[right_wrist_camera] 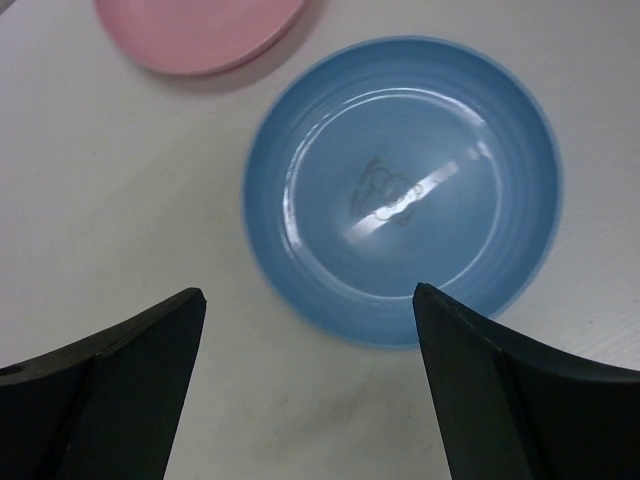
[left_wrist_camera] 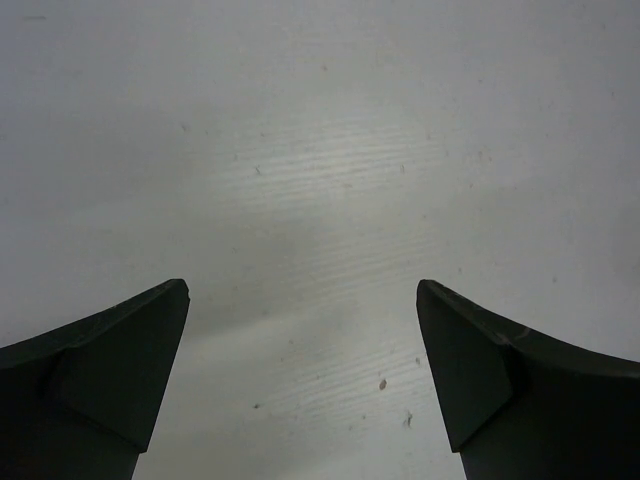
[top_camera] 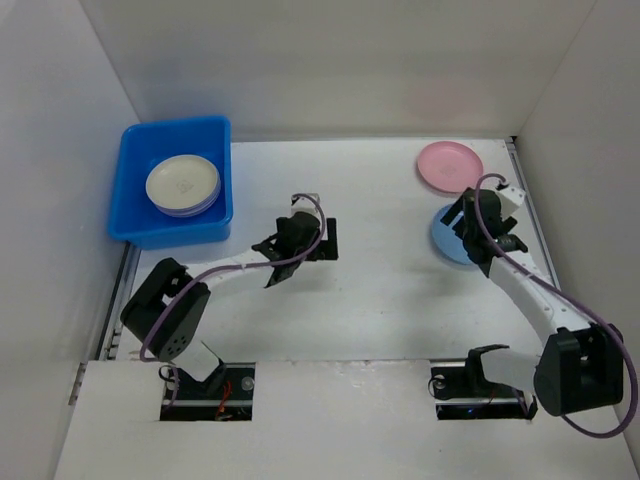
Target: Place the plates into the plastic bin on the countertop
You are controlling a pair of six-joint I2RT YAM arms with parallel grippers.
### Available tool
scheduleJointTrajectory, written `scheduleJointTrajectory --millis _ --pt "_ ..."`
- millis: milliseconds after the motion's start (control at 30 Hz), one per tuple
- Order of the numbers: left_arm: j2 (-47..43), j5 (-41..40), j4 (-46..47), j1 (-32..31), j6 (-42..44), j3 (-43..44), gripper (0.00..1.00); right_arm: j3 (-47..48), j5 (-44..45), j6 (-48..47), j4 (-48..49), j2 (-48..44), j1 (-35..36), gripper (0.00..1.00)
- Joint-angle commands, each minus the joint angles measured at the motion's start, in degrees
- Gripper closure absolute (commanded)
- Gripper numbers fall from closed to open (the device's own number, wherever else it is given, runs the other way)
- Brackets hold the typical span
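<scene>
Left pincer is fully spread with nothing between its fingers and only bare countertop under and ahead of it. Blue plastic bin sits well apart from it, off to the far left in the top view, and holds a plate stack with a cream plate on top and a purple edge showing below. Right pincer is also wide open and empty. Blue plate lies flat on the countertop just ahead of its fingertips, and the right fingertip overlaps the near rim in the wrist view; can't tell if it touches. Pink plate lies further ahead and to the left of that pincer, just beside the blue plate, not overlapping it.
</scene>
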Motion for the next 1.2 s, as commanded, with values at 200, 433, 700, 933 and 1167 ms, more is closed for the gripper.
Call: scheduleJointTrajectory --millis 200,433,700,933,1167 --pt "-3.38 -2.08 9.63 -3.02 -1.26 -6.37 0.00 -3.90 -3.45 10.96 -1.65 4.87 -11.86 0.15" --pt "-6.81 -3.31 12.71 0.67 -3.02 -10.85 0.00 -3.11 -6.09 17.82 -3.85 9.88 -13.36 0.25" --pt "-8.66 -3.31 14.03 3.05 -4.52 -12.88 0.00 -2.84 -7.68 20.98 -3.41 14.62 -14.77 0.36" --pt "-8.40 -3.31 14.38 3.75 -5.39 -13.32 0.00 -3.19 -8.74 21.25 -1.92 17.71 -15.38 0.68" --pt "-8.57 -0.24 17.27 5.07 -6.98 -14.55 0.00 -4.60 -9.61 19.24 -1.04 11.65 -11.53 0.99"
